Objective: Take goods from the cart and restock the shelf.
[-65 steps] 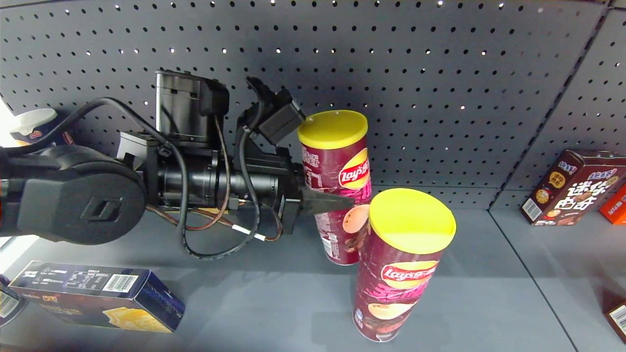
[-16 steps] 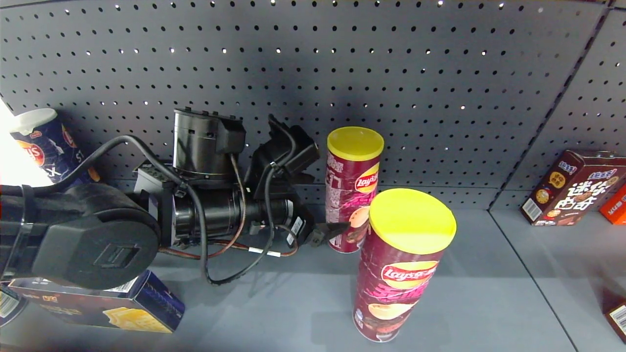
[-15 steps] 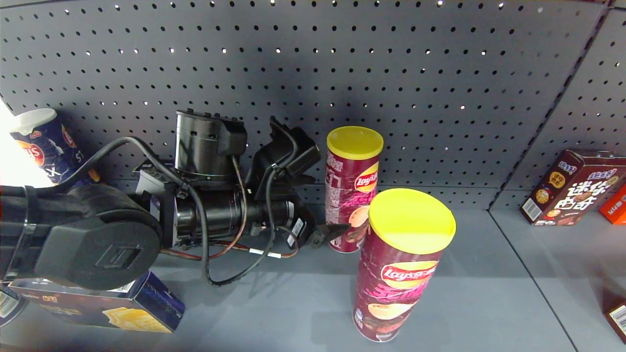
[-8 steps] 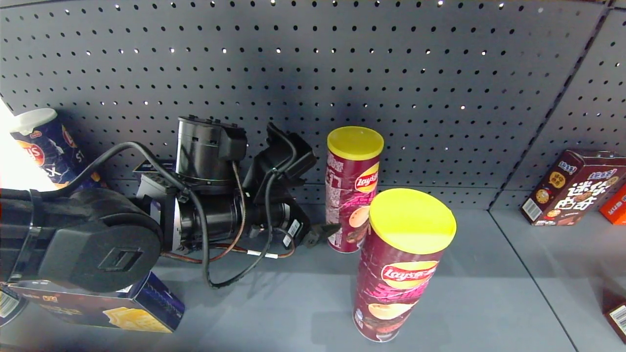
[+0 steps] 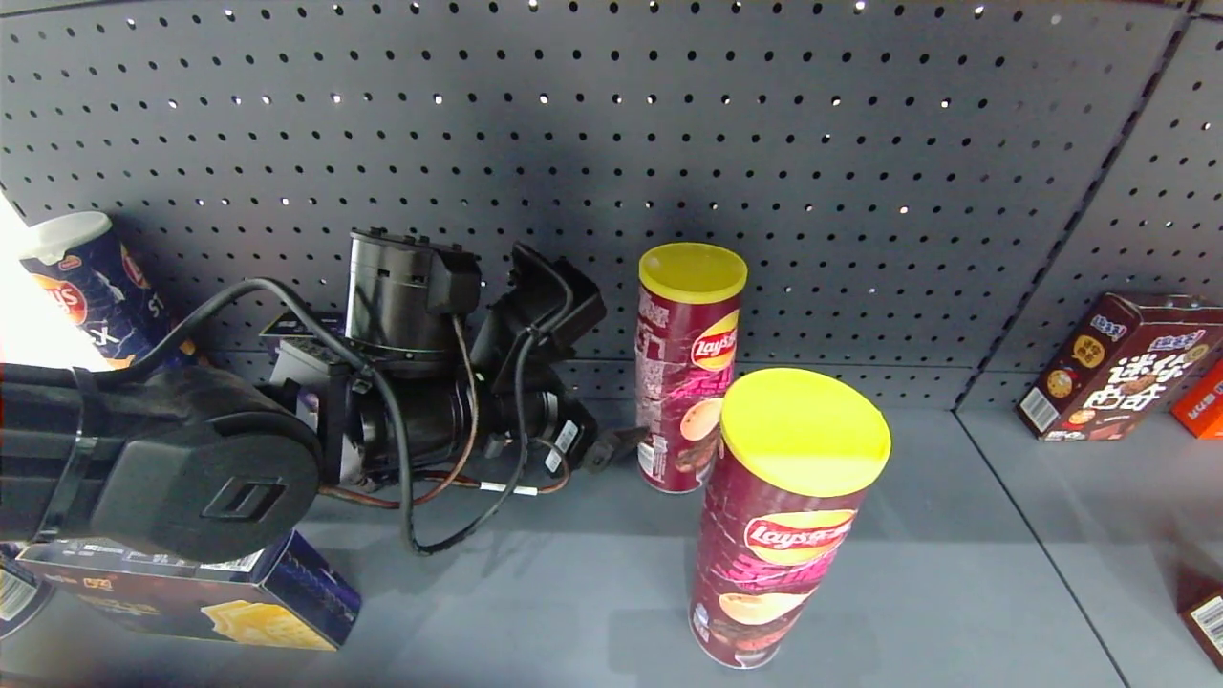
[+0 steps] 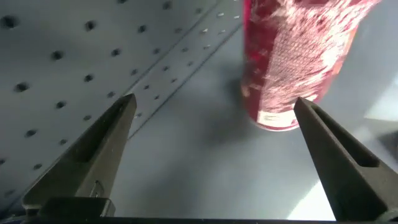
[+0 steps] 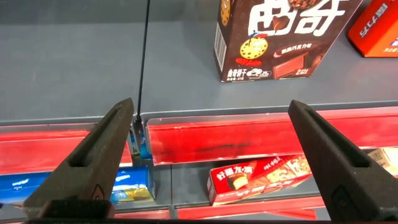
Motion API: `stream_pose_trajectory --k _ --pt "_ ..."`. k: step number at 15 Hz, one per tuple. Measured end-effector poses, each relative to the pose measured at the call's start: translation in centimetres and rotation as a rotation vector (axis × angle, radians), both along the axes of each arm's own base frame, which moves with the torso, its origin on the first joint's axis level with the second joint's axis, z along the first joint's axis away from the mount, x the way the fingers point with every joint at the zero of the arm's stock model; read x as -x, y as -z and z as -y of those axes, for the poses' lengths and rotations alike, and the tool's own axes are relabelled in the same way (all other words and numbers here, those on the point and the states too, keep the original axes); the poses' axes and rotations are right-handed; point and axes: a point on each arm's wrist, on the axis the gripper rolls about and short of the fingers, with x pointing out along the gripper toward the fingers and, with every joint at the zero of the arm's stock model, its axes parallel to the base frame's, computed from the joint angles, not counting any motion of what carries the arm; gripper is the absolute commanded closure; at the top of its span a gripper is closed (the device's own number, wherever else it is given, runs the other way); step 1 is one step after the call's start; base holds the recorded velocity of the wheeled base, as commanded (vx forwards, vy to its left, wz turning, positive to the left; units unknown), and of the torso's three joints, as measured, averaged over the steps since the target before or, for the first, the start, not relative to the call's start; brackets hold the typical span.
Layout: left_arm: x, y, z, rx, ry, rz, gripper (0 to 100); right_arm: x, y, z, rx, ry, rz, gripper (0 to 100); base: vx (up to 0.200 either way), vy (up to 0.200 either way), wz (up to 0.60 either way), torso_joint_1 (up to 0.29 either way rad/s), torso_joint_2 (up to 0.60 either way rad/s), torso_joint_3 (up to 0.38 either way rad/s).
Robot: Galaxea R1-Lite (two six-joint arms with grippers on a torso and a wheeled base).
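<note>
Two maroon chip cans with yellow lids stand upright on the grey shelf [image 5: 955, 573]. The rear can [image 5: 690, 368] is close to the pegboard, and the front can [image 5: 779, 516] stands nearer to me on its right. My left gripper [image 5: 621, 441] is open, low over the shelf just left of the rear can, a fingertip still touching it. From the left wrist, its open gripper [image 6: 214, 109] frames the rear can [image 6: 292, 62] just ahead, with nothing between the fingers. My right gripper [image 7: 211, 112] is open and empty, facing a shelf edge with a red rail [image 7: 261, 137].
A dark blue box [image 5: 191, 583] lies at the front left under my left arm. A blue can [image 5: 86, 277] stands at the far left. Brown [image 5: 1118, 368] and orange [image 5: 1204, 401] boxes sit at the right. The pegboard wall [image 5: 669, 143] closes the back.
My left gripper carried the rear can down to the shelf by the pegboard, let it go and is drawing back to the left. The front can has not moved.
</note>
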Motion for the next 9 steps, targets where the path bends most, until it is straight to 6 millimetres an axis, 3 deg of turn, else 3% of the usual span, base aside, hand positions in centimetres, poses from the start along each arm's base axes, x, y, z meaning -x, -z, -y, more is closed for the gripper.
stream_pose_trajectory --k 9 --pt "-1.2 -0.6 -0.2 0.026 -0.106 0.010 0 0.0 0.0 0.0 0.000 0.000 0.000 0 0.000 0.000 0.00 0.000 0.00 0.000"
